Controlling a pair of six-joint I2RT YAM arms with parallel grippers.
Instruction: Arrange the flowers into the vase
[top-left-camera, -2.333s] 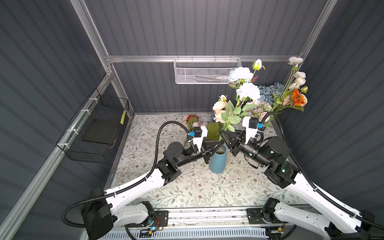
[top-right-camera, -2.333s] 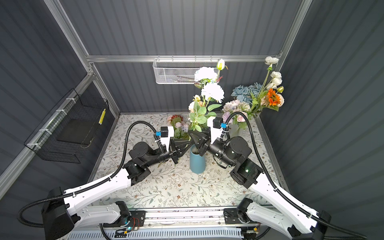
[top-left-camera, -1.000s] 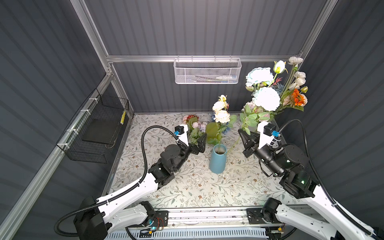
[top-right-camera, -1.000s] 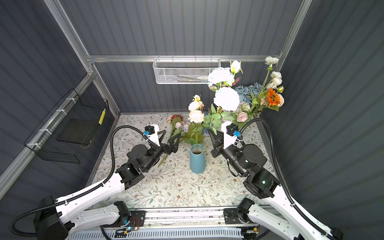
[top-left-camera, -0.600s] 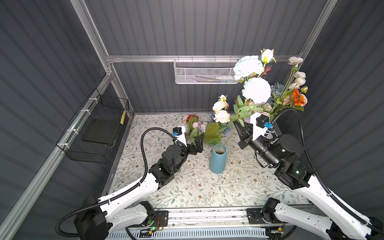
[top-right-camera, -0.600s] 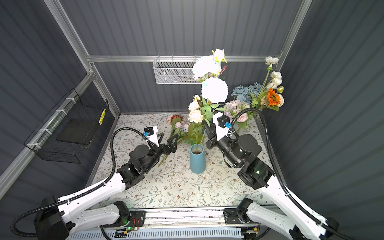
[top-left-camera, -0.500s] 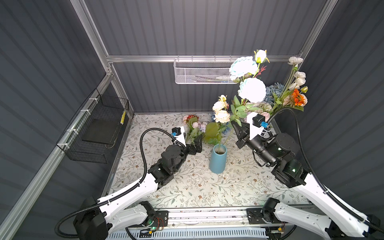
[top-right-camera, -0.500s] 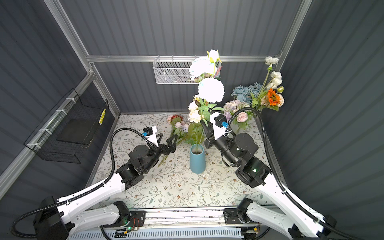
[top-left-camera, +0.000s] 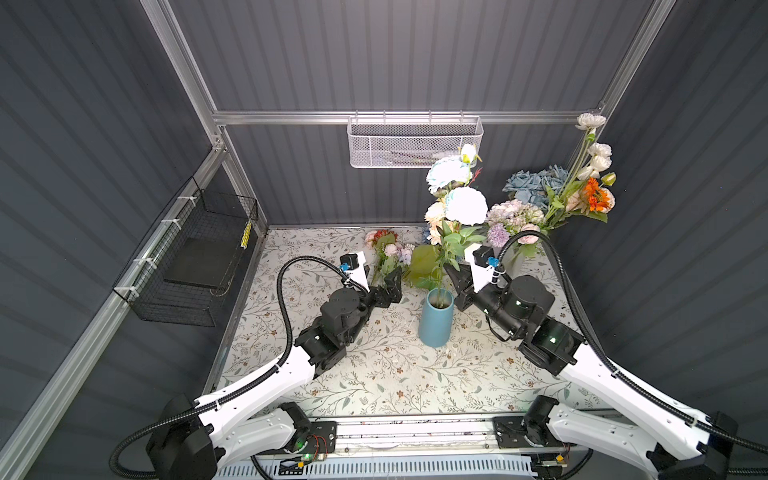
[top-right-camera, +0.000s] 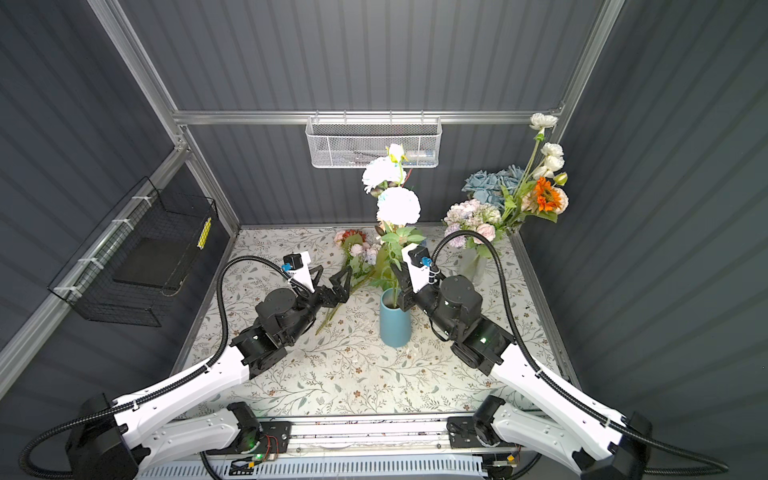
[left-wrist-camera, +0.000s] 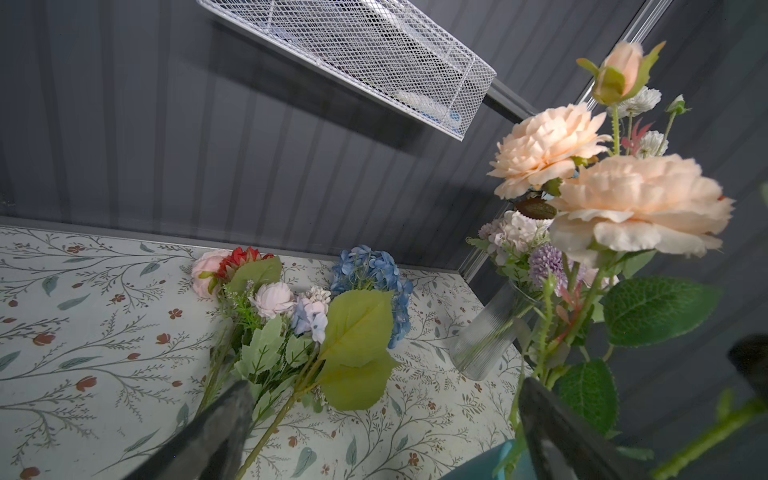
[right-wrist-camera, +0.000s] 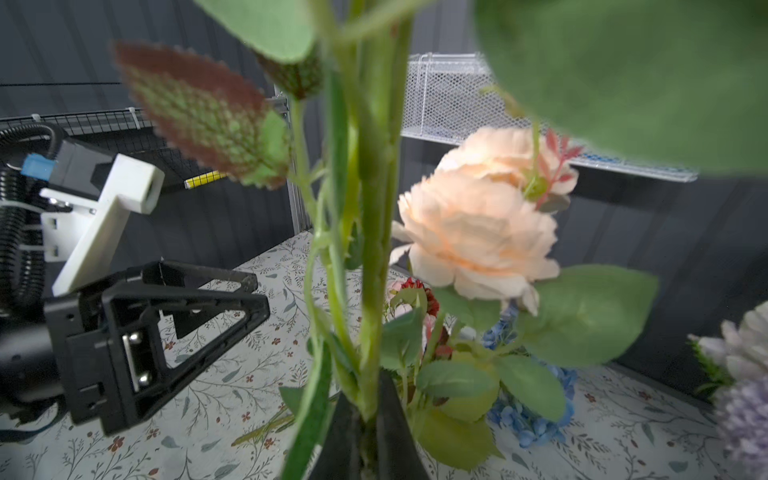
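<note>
Blue and upright, the vase (top-left-camera: 435, 322) stood near the middle of the bench (top-left-camera: 374, 370). The right tool (top-right-camera: 400, 286) was clamped narrow on the green stem of a tall pale spray (top-right-camera: 398, 205), gripping it just above the vase's mouth. In both top views the stem's lower end seemed to run down into the opening, beside smaller cream blossoms (top-left-camera: 434, 212) that rose from the same mouth. The right wrist view showed the stem pinched between the dark fingertips (right-wrist-camera: 345, 419).

The left tool (top-right-camera: 330, 279) was spread wide and held nothing. It hovered low over the bench beside the loose flowers (left-wrist-camera: 291, 307), which lay flat toward the back wall: pink, red and lilac heads, and a blue cluster (left-wrist-camera: 370, 266) with large leaves. A glass vase (left-wrist-camera: 486, 332) of other blooms stood in the far corner, well apart.

The step in hand looked like seating the held spray. The next move probably called for the right tool to lower a little and then let go, so that the stem could settle without tipping the vase. The left tool was well placed to close on one of the lying stems.
</note>
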